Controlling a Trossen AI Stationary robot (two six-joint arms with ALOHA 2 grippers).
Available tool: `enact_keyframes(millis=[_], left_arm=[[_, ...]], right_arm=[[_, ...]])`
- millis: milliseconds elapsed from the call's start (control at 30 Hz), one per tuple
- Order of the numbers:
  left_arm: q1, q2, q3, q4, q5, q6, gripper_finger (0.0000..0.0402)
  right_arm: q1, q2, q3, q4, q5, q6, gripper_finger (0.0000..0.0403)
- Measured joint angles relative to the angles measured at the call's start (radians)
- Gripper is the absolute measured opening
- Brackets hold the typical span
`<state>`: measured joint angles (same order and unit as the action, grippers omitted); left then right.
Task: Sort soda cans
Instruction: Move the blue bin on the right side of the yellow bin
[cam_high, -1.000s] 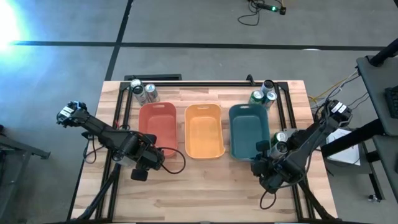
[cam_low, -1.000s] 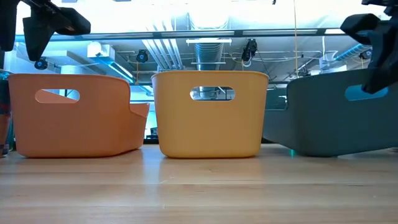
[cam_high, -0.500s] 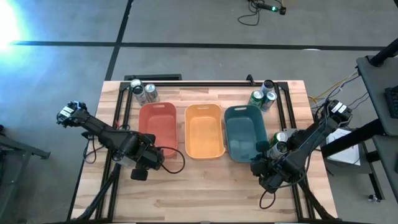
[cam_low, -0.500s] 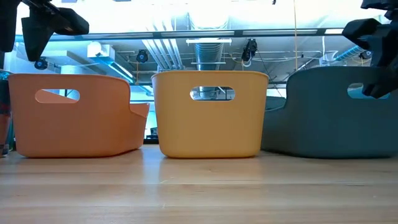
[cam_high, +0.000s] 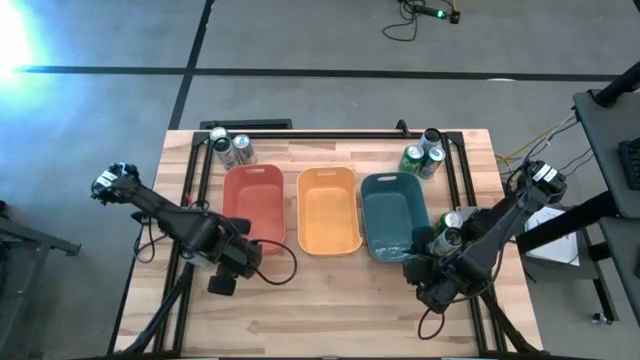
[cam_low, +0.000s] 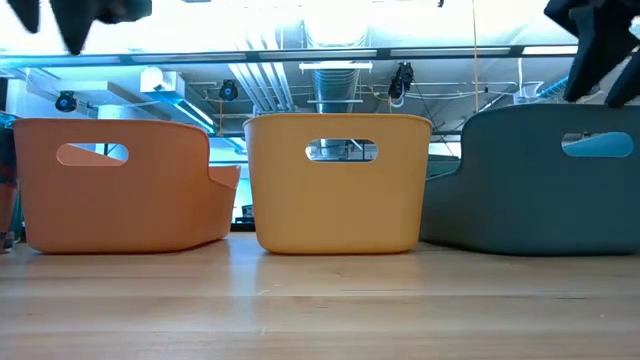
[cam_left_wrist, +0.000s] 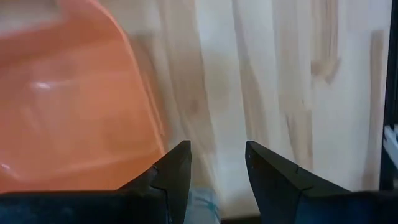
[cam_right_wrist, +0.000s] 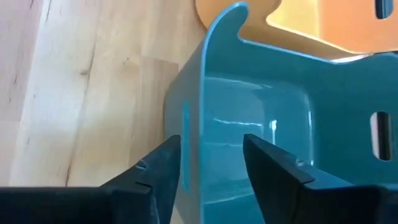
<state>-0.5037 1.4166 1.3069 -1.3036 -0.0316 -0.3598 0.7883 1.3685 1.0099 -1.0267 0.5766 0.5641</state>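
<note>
Three bins stand in a row: red, orange and teal. Soda cans stand upright at the far left corner, at the far right and beside both arms. My left gripper is open over bare wood at the red bin's near left corner. My right gripper is open above the teal bin's near right corner. One of its fingers is over the outside of the wall and one over the inside, both clear of it.
In the low view the red, orange and teal bins stand flat on the wood, close side by side. Black rails run along the table's left and right edges. Bare wood lies along the near edge.
The teal bin has slid toward the orange bin, and from tilted it has settled flat on the table. My right gripper has then risen above the bin's rim. My left gripper has also gone up beside the red bin.
</note>
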Motion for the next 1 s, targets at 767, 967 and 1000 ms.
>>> enact_keyframes(millis=[767,967,1000], left_arm=[[0.008,0.110,0.064,0.640,-0.299,-0.087,0.0137],[0.013,0.203,0.106,0.697,-0.300,-0.086,0.0137],[0.015,0.218,0.121,0.697,-0.299,-0.085,0.0137]], right_arm=[[-0.144,0.005,-0.013,0.201,-0.109,0.027,0.0104],[-0.168,0.003,-0.028,0.203,-0.165,0.017,0.0026],[-0.168,0.001,-0.028,0.203,-0.166,0.016,0.0018]])
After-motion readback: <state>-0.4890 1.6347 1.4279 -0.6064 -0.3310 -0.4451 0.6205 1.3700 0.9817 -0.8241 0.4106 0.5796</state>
